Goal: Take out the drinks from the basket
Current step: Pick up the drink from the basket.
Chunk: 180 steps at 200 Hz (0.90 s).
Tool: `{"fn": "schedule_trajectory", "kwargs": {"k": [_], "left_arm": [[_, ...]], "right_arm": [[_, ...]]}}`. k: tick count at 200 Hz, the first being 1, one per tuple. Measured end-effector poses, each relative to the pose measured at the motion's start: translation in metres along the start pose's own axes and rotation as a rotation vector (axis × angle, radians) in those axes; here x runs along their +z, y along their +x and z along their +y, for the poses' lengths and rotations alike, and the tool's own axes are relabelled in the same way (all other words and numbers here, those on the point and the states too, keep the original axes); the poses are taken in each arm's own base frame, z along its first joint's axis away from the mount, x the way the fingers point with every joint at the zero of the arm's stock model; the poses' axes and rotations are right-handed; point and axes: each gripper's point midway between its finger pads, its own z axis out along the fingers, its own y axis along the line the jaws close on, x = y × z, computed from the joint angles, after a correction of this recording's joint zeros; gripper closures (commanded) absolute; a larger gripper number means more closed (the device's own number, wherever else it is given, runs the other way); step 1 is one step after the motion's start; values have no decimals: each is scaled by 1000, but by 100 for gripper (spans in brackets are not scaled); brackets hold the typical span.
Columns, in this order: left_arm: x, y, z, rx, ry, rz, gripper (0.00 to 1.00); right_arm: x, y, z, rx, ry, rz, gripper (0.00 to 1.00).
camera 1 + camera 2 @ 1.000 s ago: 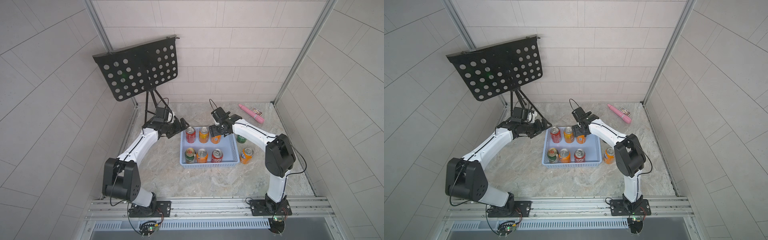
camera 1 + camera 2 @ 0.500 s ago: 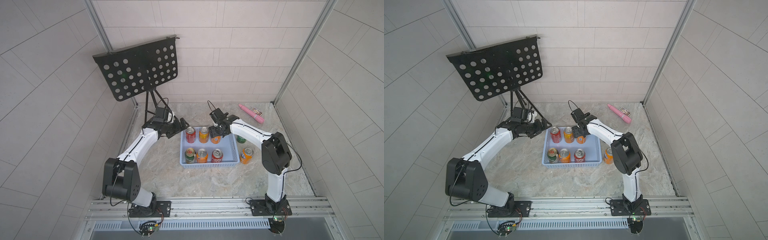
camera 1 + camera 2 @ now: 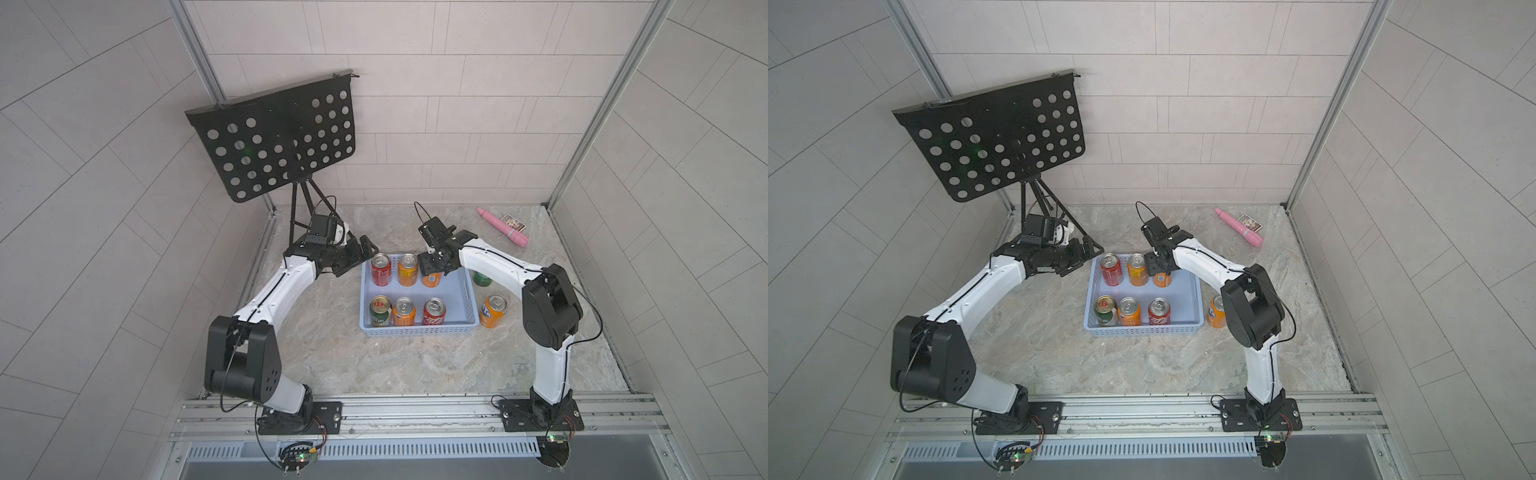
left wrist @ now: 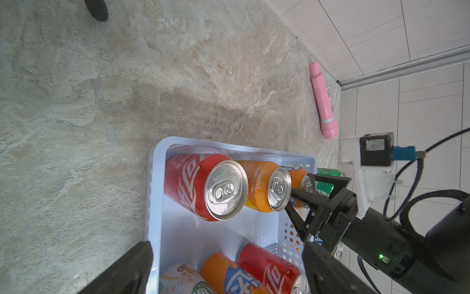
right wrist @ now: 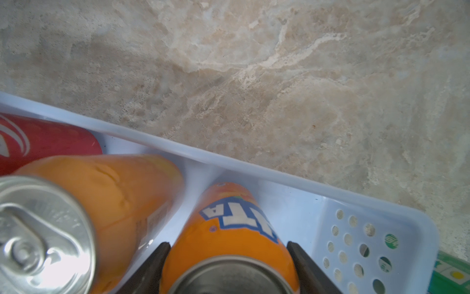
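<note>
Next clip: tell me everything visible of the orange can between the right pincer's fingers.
The orange can is a small aluminium soda can, silver on top, with white letters outlined in blue on its side. It stands upright in the far row of the basket, beside a neighbouring orange can. The right pincer is shut on it near the top, one black finger on each side.

Shiny painted metal cans (image 4: pixel 203 185) with bare silver tops in a smooth blue plastic basket (image 3: pixel 415 331), matt stone-look table (image 3: pixel 374 370) under the basket, matt black metal stand (image 3: pixel 282 141) and smooth pink stick (image 3: pixel 503 227) behind it.
</note>
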Motion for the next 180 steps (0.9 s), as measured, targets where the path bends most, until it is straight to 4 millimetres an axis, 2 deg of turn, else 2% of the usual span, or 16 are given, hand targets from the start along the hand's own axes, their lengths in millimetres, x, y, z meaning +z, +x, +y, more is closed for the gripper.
{"fn": "schedule_trajectory", "kwargs": {"k": [40, 79, 117, 180], "left_arm": [[0, 0, -2, -4, 8, 1, 0], [-1, -3, -7, -5, 36, -6, 0], [-1, -7, -12, 5, 62, -21, 0], [-7, -8, -27, 16, 136, -33, 0]], "right_arm": [[-1, 1, -2, -1, 8, 4, 77], [-7, 8, -7, -7, 30, 31, 82], [-21, 13, -12, -10, 39, 49, 83], [-53, -4, -12, -14, 22, -16, 84]]}}
